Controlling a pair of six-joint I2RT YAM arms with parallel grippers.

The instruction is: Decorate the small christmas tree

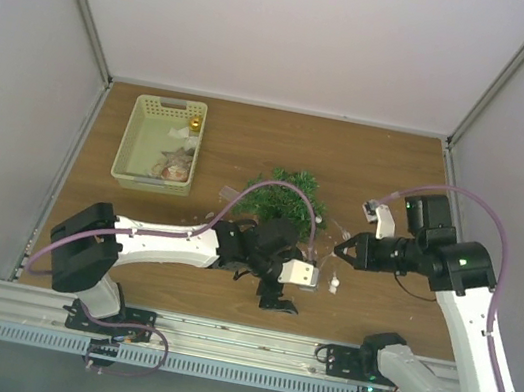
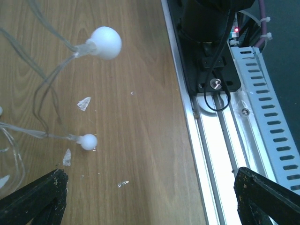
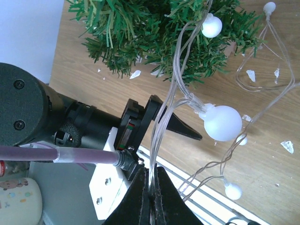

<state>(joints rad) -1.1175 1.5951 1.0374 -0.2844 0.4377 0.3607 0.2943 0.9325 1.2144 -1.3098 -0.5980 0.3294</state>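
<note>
**Light string is going onto the tree, one hand holding, one free**

The wooden tabletop [image 1: 399,169] is carrying everything. The small christmas tree [image 1: 283,192] is standing near its middle, just beyond both arms, while a pale basket [image 1: 140,139] is sitting well apart at the far left. A light string [image 3: 161,117] is running from the tree's branches toward the near edge, its clear wires looping loosely over the wood.

The right fingers [image 3: 166,197] are pinching a bundle of those wires, closed tight on them just beside the tree. The left fingers [image 2: 33,201] are spread wide near the tabletop's front edge and gripping nothing. A round white bulb [image 2: 105,42] and a second one [image 2: 87,141] are showing ahead of them, and small clear flecks [image 2: 84,103] are lying scattered on the wood.

The step in hand is probably draping the slack string over the branches. To do it well, the free fingers are likely needing to close on the wire beside a bulb rather than on the bulb itself. They could then lift the loop up and over the tree while the other hand is anchoring its strand without tugging. Pulling hard is risking tipping the light tree.
</note>
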